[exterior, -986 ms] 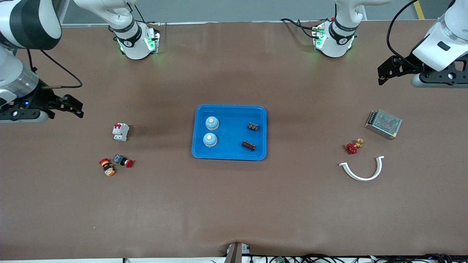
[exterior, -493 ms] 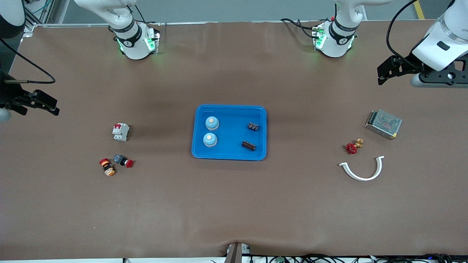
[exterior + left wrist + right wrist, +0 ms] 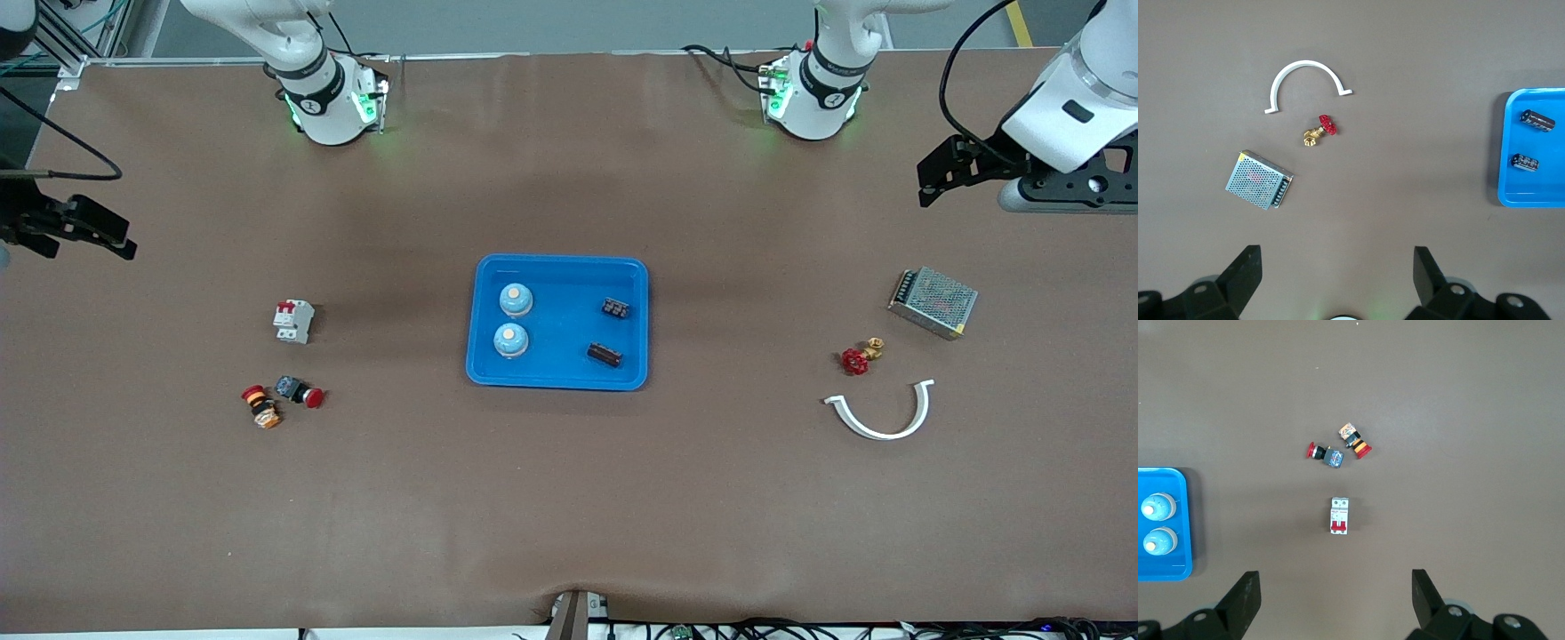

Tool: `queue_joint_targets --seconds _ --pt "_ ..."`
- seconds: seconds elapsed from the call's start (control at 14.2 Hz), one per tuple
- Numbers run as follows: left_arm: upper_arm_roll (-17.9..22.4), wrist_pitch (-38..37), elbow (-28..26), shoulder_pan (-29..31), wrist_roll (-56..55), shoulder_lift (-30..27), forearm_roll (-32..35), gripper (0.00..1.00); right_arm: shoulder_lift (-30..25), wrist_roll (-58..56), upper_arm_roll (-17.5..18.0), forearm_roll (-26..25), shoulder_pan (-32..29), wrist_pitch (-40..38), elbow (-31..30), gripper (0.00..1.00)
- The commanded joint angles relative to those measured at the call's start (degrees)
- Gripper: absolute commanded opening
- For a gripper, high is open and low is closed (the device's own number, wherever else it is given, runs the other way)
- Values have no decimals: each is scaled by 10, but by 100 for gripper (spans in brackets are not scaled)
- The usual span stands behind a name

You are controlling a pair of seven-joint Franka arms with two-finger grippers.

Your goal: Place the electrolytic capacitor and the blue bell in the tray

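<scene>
Brown matting covers the table point(image 3: 569, 498). Going from the right arm's end toward the left arm's end:

1. The right hand point(image 3: 76, 233) hangs over the table edge at the right arm's end, well apart from every object. The right wrist view shows its fingers point(image 3: 1243, 593) spread wide with nothing between them.
2. A white circuit breaker point(image 3: 293, 321) stands near that end. Two red-capped push-button switches point(image 3: 283, 397) lie nearer to the front camera than it does, just beside each other.
3. The blue tray point(image 3: 557, 380) sits at mid-table. Two blue bells point(image 3: 516, 300) point(image 3: 510, 340) stand in it on the side toward the right arm's end. Two dark electrolytic capacitors point(image 3: 615, 308) point(image 3: 605, 354) lie in it on the side toward the left arm's end. All four rest inside the rim, apart from one another.
4. A red-handled brass valve point(image 3: 859, 356), a white half-round pipe clamp point(image 3: 882, 416) and a perforated metal power supply point(image 3: 933, 301) lie toward the left arm's end.
5. The left hand point(image 3: 956, 169) hangs over the table at that end, fingers point(image 3: 1245, 272) parted and empty.

Judgement: the placement appears complete, with no bell or capacitor seen outside the tray.

Remaining hazards:
- A further grasp directed at the breaker, switches, valve or power supply would put a wrong part in the tray.
- The capacitors are cylindrical. A knock to the tray rim from a passing arm could roll them against each other or tip a bell.
- Both hands are open and high. A low sweep across the centre would be the likely cause of such contact.
</scene>
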Motion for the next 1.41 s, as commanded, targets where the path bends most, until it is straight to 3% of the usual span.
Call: queue_joint_targets --seconds 0.0,1.06,1.34 --pt "1 -3 8 3 13 0 -13 100 -6 0 6 11 -20 -9 -7 100" --pt "2 13 31 5 13 19 -13 100 -5 2 11 4 -14 -4 -6 100" --pt "2 13 37 1 12 29 -8 100 -5 0 11 4 -13 -36 -2 100"
